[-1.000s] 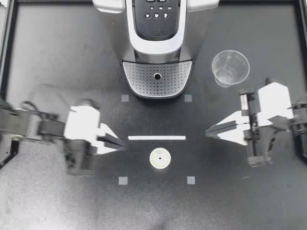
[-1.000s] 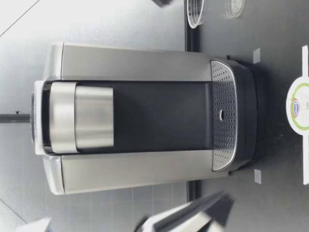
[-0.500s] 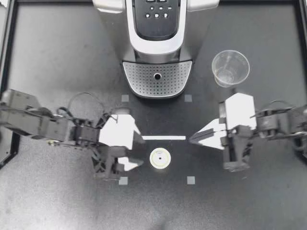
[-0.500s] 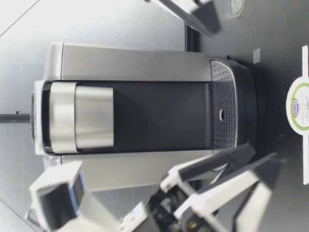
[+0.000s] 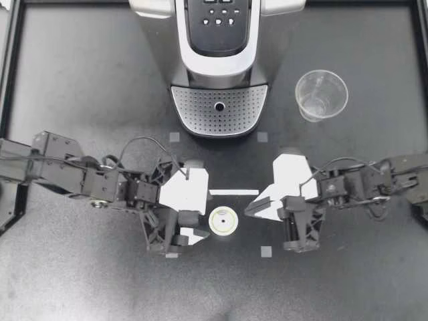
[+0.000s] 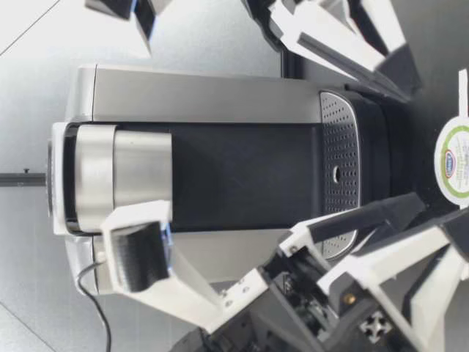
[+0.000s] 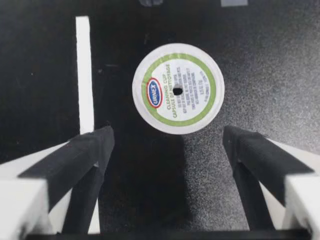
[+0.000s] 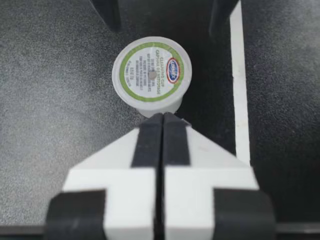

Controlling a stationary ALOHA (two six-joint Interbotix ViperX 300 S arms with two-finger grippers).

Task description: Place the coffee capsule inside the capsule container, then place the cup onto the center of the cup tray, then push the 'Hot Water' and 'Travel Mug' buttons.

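Observation:
The coffee capsule (image 5: 223,221), white with a green-ringed lid, stands on the black table in front of the coffee machine (image 5: 219,40). My left gripper (image 5: 199,215) is open just left of it. In the left wrist view the capsule (image 7: 177,88) lies ahead of the fingers (image 7: 85,155), untouched. My right gripper (image 5: 249,208) is shut and empty, its tip close to the capsule's right side; the right wrist view shows the tip (image 8: 162,117) just short of the capsule (image 8: 151,75). The clear cup (image 5: 322,95) stands right of the drip tray (image 5: 219,110).
A white tape line (image 5: 234,192) runs just behind the capsule. Small grey square markers (image 5: 266,251) mark a rectangle around it. In the low view the machine (image 6: 205,176) stands behind both arms. A black frame (image 5: 9,100) borders the table.
Both arms have swung in from the sides toward the capsule. My left gripper went from shut to open. The right gripper stayed shut. Capsule and cup have not moved.

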